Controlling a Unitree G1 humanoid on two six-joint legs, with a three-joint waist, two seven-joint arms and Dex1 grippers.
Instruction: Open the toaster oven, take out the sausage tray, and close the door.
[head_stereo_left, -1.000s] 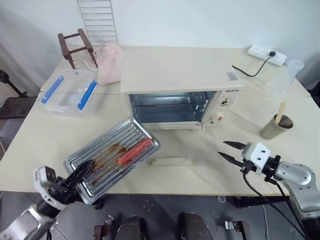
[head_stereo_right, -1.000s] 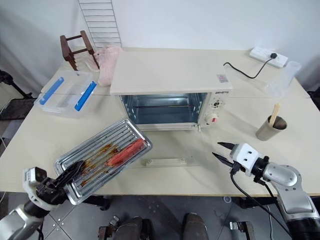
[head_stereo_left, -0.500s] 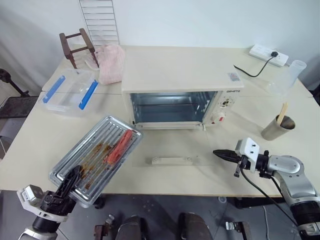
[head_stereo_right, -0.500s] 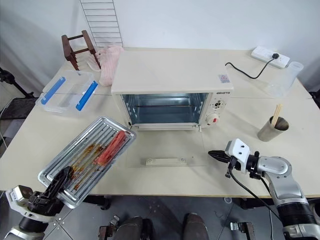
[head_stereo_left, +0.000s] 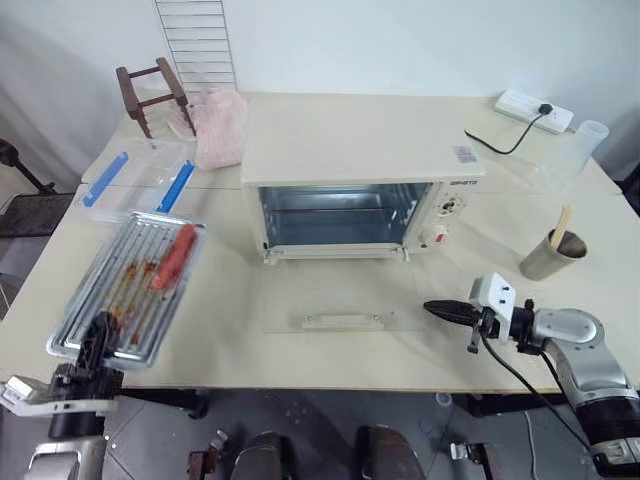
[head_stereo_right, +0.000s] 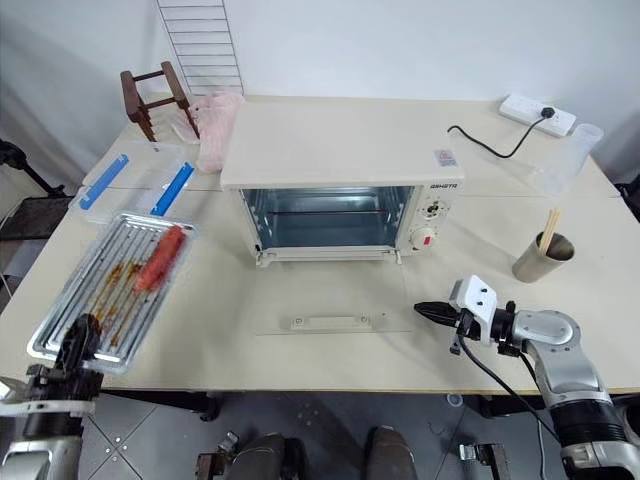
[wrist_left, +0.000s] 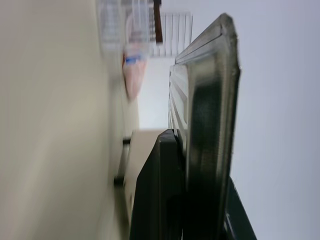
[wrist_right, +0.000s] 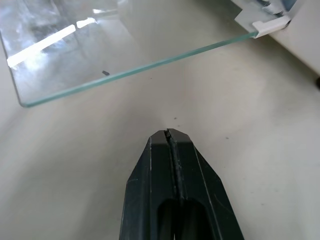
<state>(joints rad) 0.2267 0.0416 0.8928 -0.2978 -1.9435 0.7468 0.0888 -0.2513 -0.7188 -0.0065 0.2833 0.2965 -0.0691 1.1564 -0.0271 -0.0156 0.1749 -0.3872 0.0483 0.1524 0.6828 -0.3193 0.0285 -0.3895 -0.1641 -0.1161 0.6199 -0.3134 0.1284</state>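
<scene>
Table (head_stereo_left: 330, 355): it is carrying everything, with the oven standing at its middle.
Oven (head_stereo_left: 355, 175): it is sitting with its cavity showing and nothing on the rack inside.
Door (head_stereo_left: 345, 305): it is lying folded flat on the table in front of the oven, its bar handle (head_stereo_left: 343, 321) facing down at the near edge.
Tray (head_stereo_left: 130, 285): it is hanging out at the left of the table, just near of the clear box (head_stereo_left: 135, 180), with its near end just inside the table's near edge; the sausage (head_stereo_left: 173, 256) is lying toward its far end.
Left gripper (head_stereo_left: 95, 335): it is clamping the tray's near rim, fingers closed on the metal.
Right gripper (head_stereo_left: 430, 307): it is pointing left with its fingers pressed together and nothing between them, near the door's right edge but apart from it.
Risk, tray: it is being held by one rim alone, so a tilt is likely to roll the sausage off or let the tray slip; setting it down partly off the table edge could tip it to the floor.
Risk, door: a closed tip pushing under thin glass could skid off and let the door drop back.
</scene>
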